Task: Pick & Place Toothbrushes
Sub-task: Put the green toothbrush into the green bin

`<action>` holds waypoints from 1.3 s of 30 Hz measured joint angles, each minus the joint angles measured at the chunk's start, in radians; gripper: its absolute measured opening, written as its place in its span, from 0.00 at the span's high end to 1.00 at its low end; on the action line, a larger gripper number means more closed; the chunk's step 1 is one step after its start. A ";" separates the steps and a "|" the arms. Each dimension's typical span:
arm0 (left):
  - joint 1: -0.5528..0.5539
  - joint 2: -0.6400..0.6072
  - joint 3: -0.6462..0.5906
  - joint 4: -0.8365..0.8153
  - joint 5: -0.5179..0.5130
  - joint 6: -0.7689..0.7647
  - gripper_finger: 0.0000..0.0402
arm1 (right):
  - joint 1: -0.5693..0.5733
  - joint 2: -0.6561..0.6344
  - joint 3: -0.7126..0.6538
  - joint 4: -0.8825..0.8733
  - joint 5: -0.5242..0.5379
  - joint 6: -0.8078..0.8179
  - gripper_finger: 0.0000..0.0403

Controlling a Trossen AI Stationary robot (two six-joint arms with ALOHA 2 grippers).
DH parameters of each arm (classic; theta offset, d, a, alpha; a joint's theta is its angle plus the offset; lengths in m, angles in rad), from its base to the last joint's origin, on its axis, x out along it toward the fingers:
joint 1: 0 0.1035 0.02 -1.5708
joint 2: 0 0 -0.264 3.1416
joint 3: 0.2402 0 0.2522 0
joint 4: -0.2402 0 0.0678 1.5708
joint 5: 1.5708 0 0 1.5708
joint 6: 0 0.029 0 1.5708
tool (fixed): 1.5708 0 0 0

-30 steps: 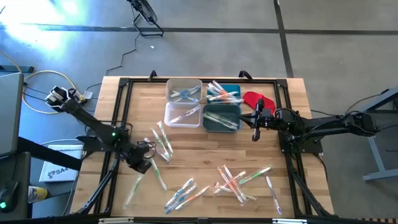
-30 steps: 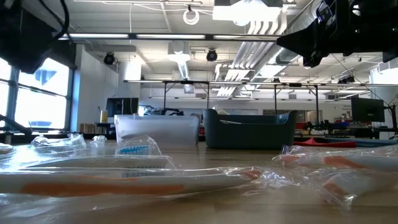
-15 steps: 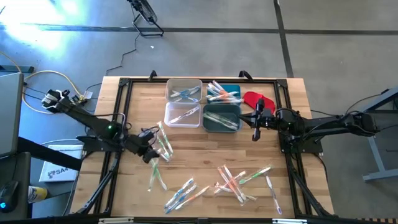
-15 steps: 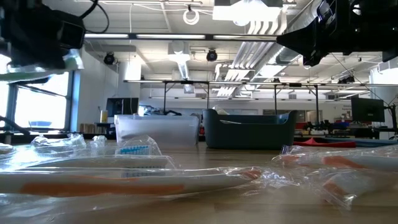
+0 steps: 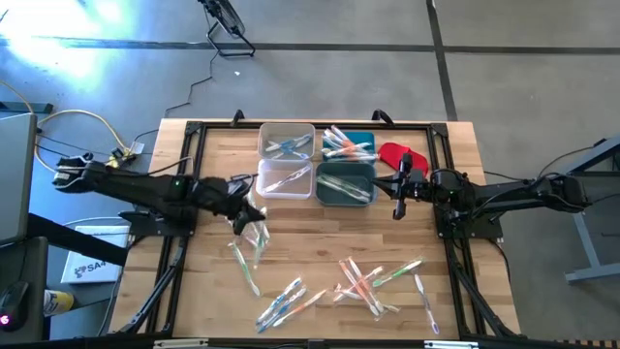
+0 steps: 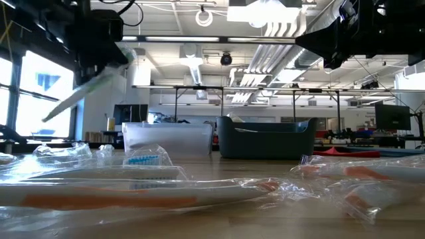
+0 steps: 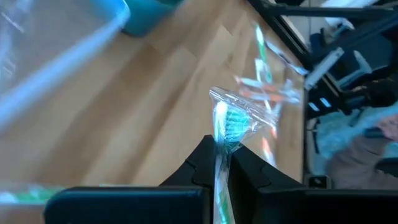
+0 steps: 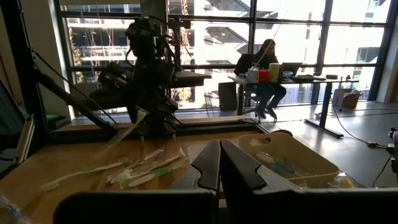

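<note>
The left claw (image 5: pixel 248 209) hangs above the counter (image 5: pixel 320 242), pinched shut on one wrapped toothbrush (image 7: pixel 225 134) with a green head; the handle runs down between its fingers (image 7: pixel 198 163) and the wrapper flares just past their tips. In the low view the same toothbrush (image 6: pixel 83 98) slants downward from the claw, clear of the counter. Just beside this claw on its far side stands a clear bin (image 5: pixel 284 178) with toothbrushes inside, and next to that a dark teal bin (image 5: pixel 346 183), also holding some. More loose toothbrushes (image 5: pixel 363 281) lie scattered on the counter near the front edge, well apart from the claw, and a few others (image 5: pixel 247 260) lie close below it.

The right claw (image 5: pixel 397 209) waits closed and empty just beside the teal bin, with a red cloth-like piece (image 5: pixel 392 153) near it.
</note>
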 joint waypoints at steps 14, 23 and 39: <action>0.219 0.077 0.000 0.349 0.132 0.396 0.96 | 0.000 0.000 0.000 0.008 -0.001 0.000 0.99; 0.310 0.247 0.000 0.577 0.240 0.447 0.96 | 0.000 0.003 0.000 0.011 -0.011 0.004 0.99; 0.269 0.455 0.135 0.762 0.325 0.639 0.96 | 0.000 0.146 0.000 0.216 -0.131 -0.010 0.99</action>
